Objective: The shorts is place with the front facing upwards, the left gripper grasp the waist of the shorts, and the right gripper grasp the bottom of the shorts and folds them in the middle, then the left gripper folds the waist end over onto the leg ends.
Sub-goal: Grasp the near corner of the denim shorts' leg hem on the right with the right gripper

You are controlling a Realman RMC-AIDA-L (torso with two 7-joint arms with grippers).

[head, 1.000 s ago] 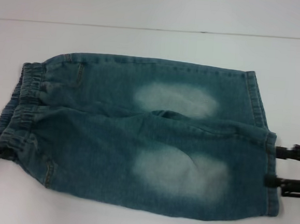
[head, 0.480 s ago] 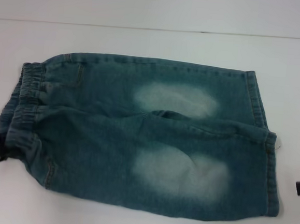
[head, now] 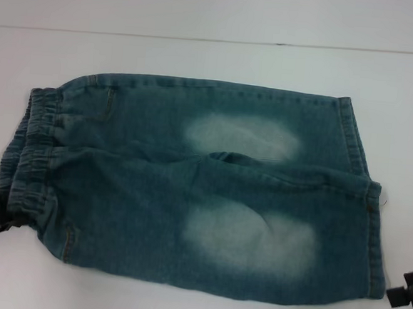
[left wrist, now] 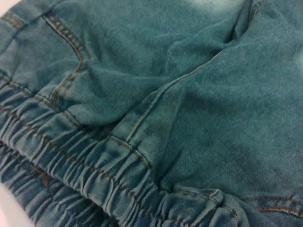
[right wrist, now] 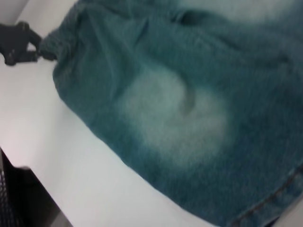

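The blue-green denim shorts (head: 204,190) lie flat on the white table, spread out with the two legs side by side and pale faded patches facing up. The waist of the shorts (head: 31,155) is at the left, and fills the left wrist view as a gathered band (left wrist: 94,175). The leg ends (head: 372,232) are at the right. My left gripper (head: 1,218) sits at the near corner of the waist and pinches it; the right wrist view shows this gripper (right wrist: 40,47) against the fabric. My right gripper (head: 406,293) is at the lower right edge, clear of the hems.
The white table (head: 199,61) runs back to a wall line behind the shorts. In the right wrist view its near edge (right wrist: 33,172) drops to a dark floor. Bare tabletop surrounds the shorts on all sides.
My right gripper has drawn back from the leg hems toward the lower right edge of the head view. The left gripper stays at the waist corner, which has shifted slightly.
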